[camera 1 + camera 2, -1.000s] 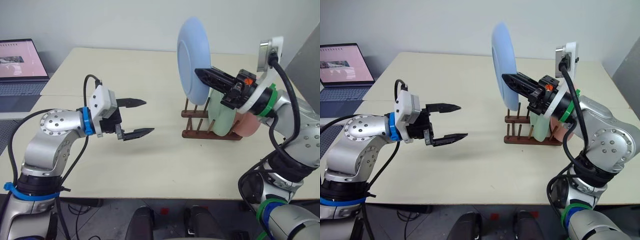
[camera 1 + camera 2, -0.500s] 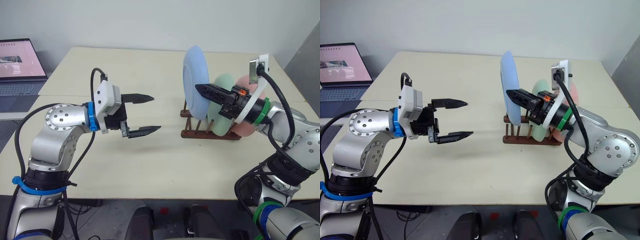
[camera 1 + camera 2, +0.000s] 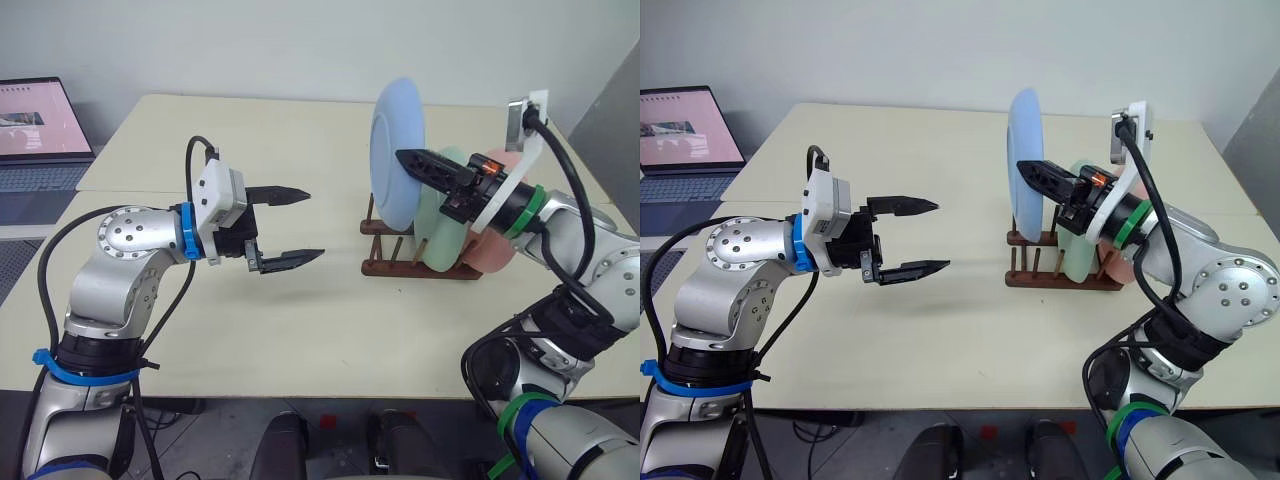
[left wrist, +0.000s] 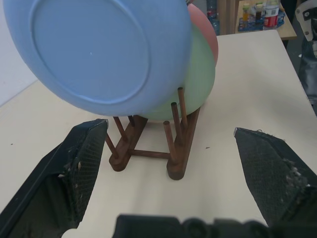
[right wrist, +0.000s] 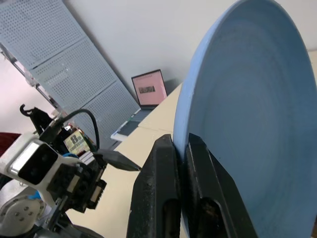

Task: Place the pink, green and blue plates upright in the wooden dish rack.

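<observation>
My right gripper (image 3: 404,157) is shut on the rim of the light blue plate (image 3: 397,150). It holds the plate upright over the left end of the dark wooden dish rack (image 3: 392,266), the plate's lower edge down at the tops of the front pegs. The right wrist view shows both fingers (image 5: 161,198) pinching that rim (image 5: 247,124). Behind it the green plate (image 3: 438,220) and the pink plate (image 3: 497,245) stand upright in the rack. My left gripper (image 3: 312,224) hangs open above the table left of the rack, pointing at it, with nothing between its fingers (image 4: 74,173).
The cream table (image 3: 300,330) has bare room in front of and left of the rack. An open laptop (image 3: 40,130) sits on a separate surface at the far left. The table's near edge runs just below both arms.
The blue plate has come down toward the rack and turned more edge-on as the right wrist rolled. The left gripper stays open, drifted slightly toward the rack.
</observation>
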You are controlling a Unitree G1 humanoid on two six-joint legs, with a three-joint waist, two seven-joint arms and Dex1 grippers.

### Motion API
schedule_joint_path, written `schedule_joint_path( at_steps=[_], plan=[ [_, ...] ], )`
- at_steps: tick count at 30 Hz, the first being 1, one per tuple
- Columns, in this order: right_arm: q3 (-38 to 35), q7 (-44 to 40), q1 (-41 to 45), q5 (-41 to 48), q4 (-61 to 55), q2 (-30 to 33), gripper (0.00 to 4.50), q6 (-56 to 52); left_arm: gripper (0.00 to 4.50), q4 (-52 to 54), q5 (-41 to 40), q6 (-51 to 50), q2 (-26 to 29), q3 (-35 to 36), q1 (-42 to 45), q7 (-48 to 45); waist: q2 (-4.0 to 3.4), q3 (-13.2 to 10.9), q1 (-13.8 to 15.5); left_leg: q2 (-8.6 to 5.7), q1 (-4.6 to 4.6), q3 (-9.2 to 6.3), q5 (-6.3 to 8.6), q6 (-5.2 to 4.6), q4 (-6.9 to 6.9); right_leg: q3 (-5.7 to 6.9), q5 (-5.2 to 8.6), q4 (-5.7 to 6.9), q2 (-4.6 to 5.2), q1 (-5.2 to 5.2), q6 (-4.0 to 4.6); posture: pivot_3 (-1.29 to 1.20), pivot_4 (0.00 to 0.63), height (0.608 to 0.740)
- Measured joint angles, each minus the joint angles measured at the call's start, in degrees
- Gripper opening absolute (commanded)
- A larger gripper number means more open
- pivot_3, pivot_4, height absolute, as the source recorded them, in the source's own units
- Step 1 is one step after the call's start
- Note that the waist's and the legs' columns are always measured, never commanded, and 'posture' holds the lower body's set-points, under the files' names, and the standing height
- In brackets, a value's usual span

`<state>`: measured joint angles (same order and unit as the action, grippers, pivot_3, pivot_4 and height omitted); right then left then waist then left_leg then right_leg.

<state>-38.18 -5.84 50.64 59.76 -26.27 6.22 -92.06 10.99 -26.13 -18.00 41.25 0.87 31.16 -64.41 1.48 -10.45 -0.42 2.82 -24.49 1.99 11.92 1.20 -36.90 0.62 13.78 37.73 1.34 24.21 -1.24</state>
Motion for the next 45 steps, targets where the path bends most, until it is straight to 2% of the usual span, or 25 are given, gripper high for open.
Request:
schedule_joint_path(
  at_steps=[17,21,29,35,45],
  plan=[
    [1.2,18.4,-3.6,15.2,2.2,-0.1,0.00,2.4,4.48,-0.8,0.8,1.4,-1.3,-0.6,0.0,0.0,0.00,0.0,0.0,0.02,-0.02,-0.02,0.00,0.00,0.00,0.00,0.02,-0.04,-0.02,-0.02,-0.04,0.00,0.150,0.740],
    [4.9,25.2,-5.0,23.8,4.8,4.0,0.00,7.8,4.48,-0.9,1.1,2.0,-1.5,-0.6,0.0,0.0,0.00,0.0,0.0,0.01,-0.03,-0.01,0.00,-0.01,-0.01,-0.02,0.05,-0.04,-0.02,-0.01,-0.08,0.00,0.150,0.740],
    [17.2,36.6,-9.9,43.8,6.3,17.7,0.00,23.7,4.48,-1.5,1.5,2.3,-2.1,-0.7,0.2,0.0,0.00,0.0,0.0,0.02,-0.12,-0.04,0.00,-0.01,-0.01,-0.05,0.11,-0.11,-0.02,0.00,-0.17,0.00,0.150,0.740],
    [22.8,38.2,-11.8,49.7,4.8,24.2,0.00,31.5,4.48,-1.8,1.8,2.4,-2.3,-0.9,0.3,0.0,0.01,0.0,0.0,0.03,-0.16,-0.08,0.00,-0.01,-0.03,-0.06,0.12,-0.12,-0.02,0.00,-0.19,0.00,0.150,0.740],
    [25.9,31.6,-12.8,50.1,3.9,30.9,0.00,36.4,4.48,-1.8,2.2,2.7,-2.4,-1.1,0.3,0.0,0.01,0.0,0.1,0.04,-0.17,-0.09,0.00,-0.01,-0.04,-0.06,0.13,-0.14,-0.02,0.00,-0.19,0.00,0.150,0.740]
  ],
)
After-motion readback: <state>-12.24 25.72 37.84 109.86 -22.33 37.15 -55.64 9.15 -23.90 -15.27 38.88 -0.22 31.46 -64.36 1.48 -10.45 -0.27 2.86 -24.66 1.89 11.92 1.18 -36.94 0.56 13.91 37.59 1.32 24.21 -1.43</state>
